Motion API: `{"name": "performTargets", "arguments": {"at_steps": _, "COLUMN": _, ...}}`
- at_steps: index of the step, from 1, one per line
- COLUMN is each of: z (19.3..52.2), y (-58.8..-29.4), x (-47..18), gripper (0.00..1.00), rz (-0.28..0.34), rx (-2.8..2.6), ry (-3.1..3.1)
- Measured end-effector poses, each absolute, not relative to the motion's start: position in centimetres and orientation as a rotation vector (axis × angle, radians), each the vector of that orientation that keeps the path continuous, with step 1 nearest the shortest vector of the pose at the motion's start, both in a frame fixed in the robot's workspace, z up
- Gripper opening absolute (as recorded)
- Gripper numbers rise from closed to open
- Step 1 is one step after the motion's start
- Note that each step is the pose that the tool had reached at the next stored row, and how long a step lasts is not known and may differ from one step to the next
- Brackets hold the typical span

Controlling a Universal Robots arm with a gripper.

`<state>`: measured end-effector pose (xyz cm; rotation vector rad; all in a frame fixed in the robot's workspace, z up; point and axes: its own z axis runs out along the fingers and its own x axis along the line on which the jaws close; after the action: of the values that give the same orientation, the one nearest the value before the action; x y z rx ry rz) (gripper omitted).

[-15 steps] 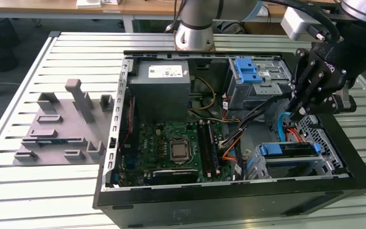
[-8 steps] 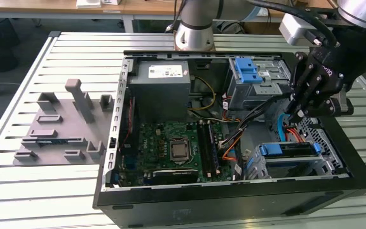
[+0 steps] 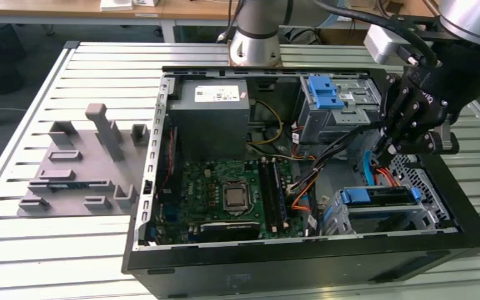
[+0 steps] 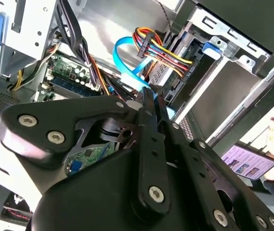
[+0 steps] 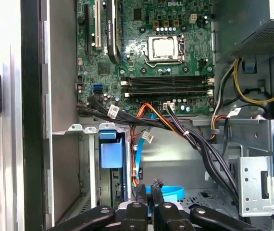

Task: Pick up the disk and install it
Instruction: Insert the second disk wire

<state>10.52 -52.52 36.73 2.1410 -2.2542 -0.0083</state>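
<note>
Slatted metal worktop (image 3: 98, 262) carries open PC case (image 3: 307, 262); disk (image 3: 379, 197) sits in bay at 4 o'clock (apparently installed). Gripper (image 5: 149, 192) above it, jaws closed, empty.

One open black tower computer case (image 3: 307, 262) is seen lying on one slatted white metal counter (image 3: 23, 262). One green motherboard (image 3: 215, 187), one grey box-shaped power supply (image 3: 210, 122) and two blue plastic drive brackets (image 3: 324, 94) (image 3: 377, 195) are counted inside. One grey fixture plate (image 3: 73, 181) is counted beside it.
</note>
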Motion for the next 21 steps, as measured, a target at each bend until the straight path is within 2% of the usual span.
{"name": "performTargets", "arguments": {"at_steps": 8, "z": 36.65, "y": -52.53, "x": 10.52, "gripper": 0.18, "rz": 0.03, "rx": 2.13, "ry": -2.244}}
{"name": "performTargets", "arguments": {"at_steps": 9, "z": 36.6, "y": -52.53, "x": 10.52, "gripper": 0.24, "rz": 0.036, "rx": 2.129, "ry": -2.243}}
{"name": "performTargets", "arguments": {"at_steps": 13, "z": 36.36, "y": -52.53, "x": 10.52, "gripper": 0.24, "rz": 0.06, "rx": 2.125, "ry": -2.239}}
{"name": "performTargets", "arguments": {"at_steps": 15, "z": 36.18, "y": -52.53, "x": 10.52, "gripper": 0.16, "rz": 0.068, "rx": 2.128, "ry": -2.243}}
{"name": "performTargets", "arguments": {"at_steps": 21, "z": 35.89, "y": -52.66, "x": 10.36, "gripper": 0.16, "rz": 0.102, "rx": 2.149, "ry": -2.258}}
